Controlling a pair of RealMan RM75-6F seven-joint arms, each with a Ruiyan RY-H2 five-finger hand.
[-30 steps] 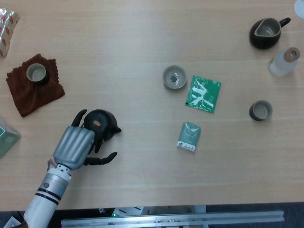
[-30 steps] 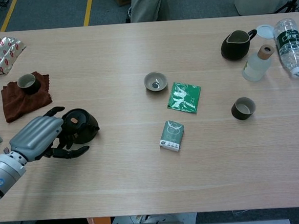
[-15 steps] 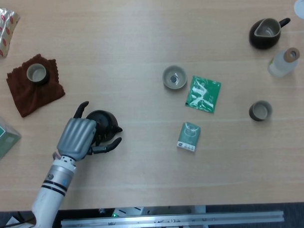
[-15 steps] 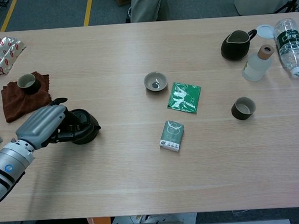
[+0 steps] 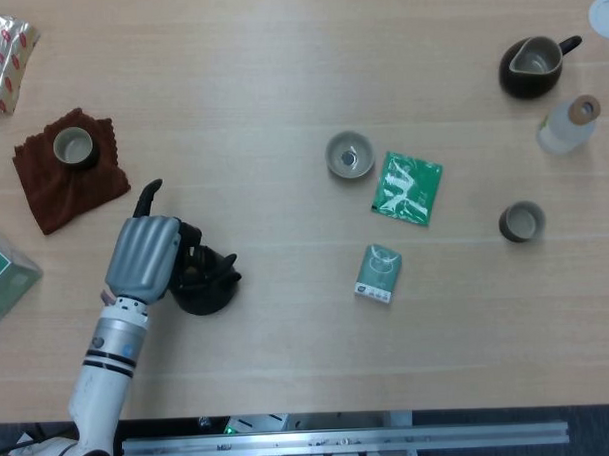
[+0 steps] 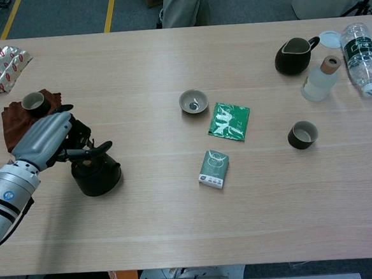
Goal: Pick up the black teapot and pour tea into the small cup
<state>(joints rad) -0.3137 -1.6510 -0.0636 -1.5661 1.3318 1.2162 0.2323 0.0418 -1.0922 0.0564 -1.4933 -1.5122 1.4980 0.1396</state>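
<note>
teapot [image 6: 96, 176] under the left hand [image 6: 45, 140]; small cup [image 6: 193, 101] well right, beside packet [image 6: 229, 120].

Black teapot [image 6: 96, 176] now under left robot hand [image 6: 45, 140]

**Two cameras over one table**

The head view looks almost straight down on the table [image 5: 280, 109], its near edge along the bottom. The chest view sits lower on that same side and looks obliquely across the table [image 6: 179, 229] to the floor beyond its far edge. Both stand well back and share nearly the whole tabletop, from the brown cloth [image 5: 68, 186] [image 6: 19, 125] to the jug [image 5: 531, 67] [image 6: 293, 56].
</note>
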